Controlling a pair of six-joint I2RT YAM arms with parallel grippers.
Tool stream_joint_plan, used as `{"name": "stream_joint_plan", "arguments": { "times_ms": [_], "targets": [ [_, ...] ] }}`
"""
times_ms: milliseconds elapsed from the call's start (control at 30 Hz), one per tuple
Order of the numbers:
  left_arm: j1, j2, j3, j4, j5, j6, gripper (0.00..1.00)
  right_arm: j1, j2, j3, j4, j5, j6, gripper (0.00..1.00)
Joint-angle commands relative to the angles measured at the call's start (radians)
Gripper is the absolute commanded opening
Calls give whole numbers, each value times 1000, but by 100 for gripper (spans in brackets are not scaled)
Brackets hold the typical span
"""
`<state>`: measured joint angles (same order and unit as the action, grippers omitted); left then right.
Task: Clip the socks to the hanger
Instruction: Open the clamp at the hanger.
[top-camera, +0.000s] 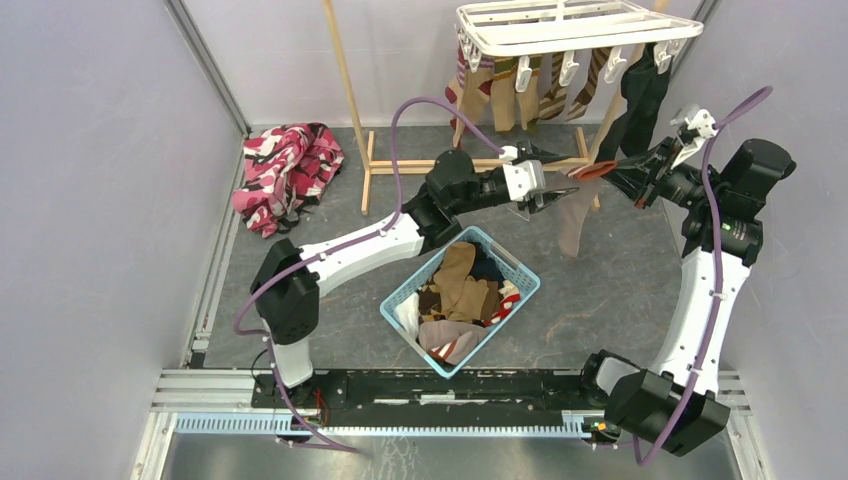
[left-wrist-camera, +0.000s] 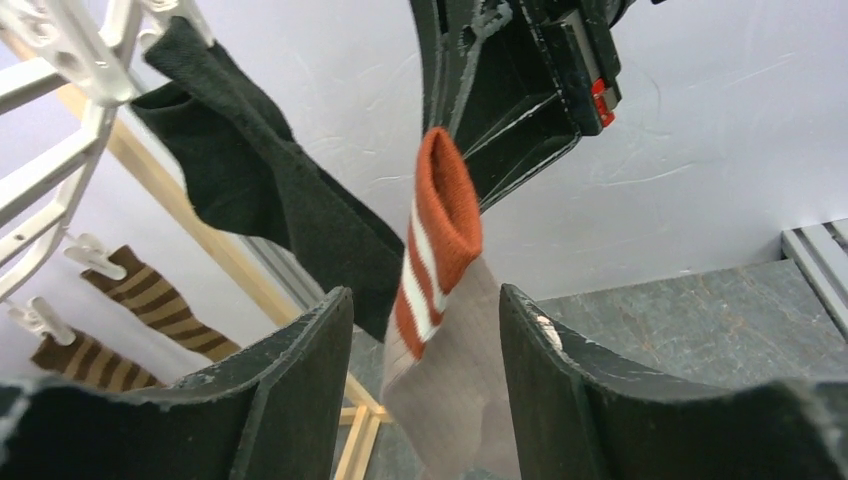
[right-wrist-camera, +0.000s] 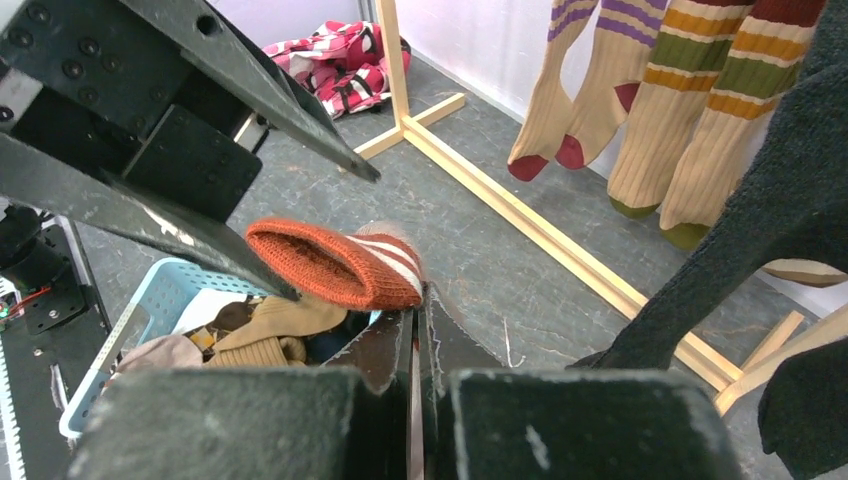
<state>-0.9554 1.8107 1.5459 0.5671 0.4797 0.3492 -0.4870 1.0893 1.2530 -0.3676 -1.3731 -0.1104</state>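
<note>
A grey sock with a red-and-white striped cuff (top-camera: 575, 225) hangs below the white hanger (top-camera: 570, 25). My right gripper (top-camera: 587, 172) is shut on the edge of its red cuff (right-wrist-camera: 330, 262). In the left wrist view the sock (left-wrist-camera: 450, 380) dangles between the fingers of my left gripper (left-wrist-camera: 425, 295), which stands open with a gap on each side. The right gripper (left-wrist-camera: 455, 140) pinches the cuff from the side. Several socks are clipped to the hanger: a black one (left-wrist-camera: 260, 190), brown striped ones (left-wrist-camera: 150, 300) and tan striped ones (right-wrist-camera: 700, 110).
A light blue mesh basket (top-camera: 520, 270) holding more socks sits on the floor below the left arm. The wooden frame stand (top-camera: 345, 70) carries the hanger. A pink, red and black patterned cloth (top-camera: 285, 170) lies at the back left. Grey walls close in both sides.
</note>
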Motion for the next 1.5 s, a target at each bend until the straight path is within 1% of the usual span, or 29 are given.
{"name": "stream_joint_plan", "arguments": {
  "times_ms": [0,100,167,200,233,267,333,400,500,533,633,800,867,900,1000,1067,1167,1233,1267,1400,1467],
  "targets": [
    [-26,30,65,89,16,-41,59,17,-11,19,-17,-25,-20,0],
    [-29,46,79,103,-6,-72,45,22,-13,19,-34,-30,-37,0],
    [-29,50,80,116,-12,-106,27,25,-13,17,-49,-31,-55,0],
    [-29,50,80,119,-18,-123,15,25,-11,17,-56,-33,-66,0],
    [-29,46,79,119,-23,-137,5,25,-9,16,-64,-39,-77,0],
    [-29,41,73,121,-32,-154,2,25,-7,16,-74,-48,-93,1],
    [-28,25,54,134,-43,-188,2,25,3,19,-98,-74,-137,12],
    [-28,8,29,143,-51,-219,2,23,14,25,-123,-124,-188,27],
    [-27,-17,-3,152,-56,-243,2,24,27,48,-178,-170,-267,42],
    [-26,-24,-14,157,-60,-248,2,23,29,63,-207,-170,-304,45],
    [-26,-45,-46,171,-81,-267,2,24,20,78,-208,-170,-316,47],
    [-18,-53,-60,191,-96,-316,2,24,6,92,-203,-171,-319,44],
    [-19,-54,-64,207,-91,-332,2,25,10,98,-204,-171,-315,37],
    [-18,-53,-65,212,-89,-337,2,25,12,101,-206,-170,-314,31],
    [-19,-53,-67,221,-83,-346,2,25,15,107,-210,-172,-319,17],
    [-18,-53,-67,220,-80,-346,2,25,12,113,-220,-172,-337,1],
    [-17,-53,-69,216,-81,-346,2,25,3,118,-222,-172,-346,0],
    [-17,-55,-70,215,-85,-346,3,25,3,124,-219,-172,-342,0],
    [-16,-58,-72,213,-87,-346,8,25,4,125,-210,-170,-331,0],
    [8,-107,-111,215,-86,-345,48,3,35,131,-98,-125,-200,0],
    [36,-137,-113,191,-54,-361,61,-13,56,144,-60,-88,-169,0]
  ]
}}
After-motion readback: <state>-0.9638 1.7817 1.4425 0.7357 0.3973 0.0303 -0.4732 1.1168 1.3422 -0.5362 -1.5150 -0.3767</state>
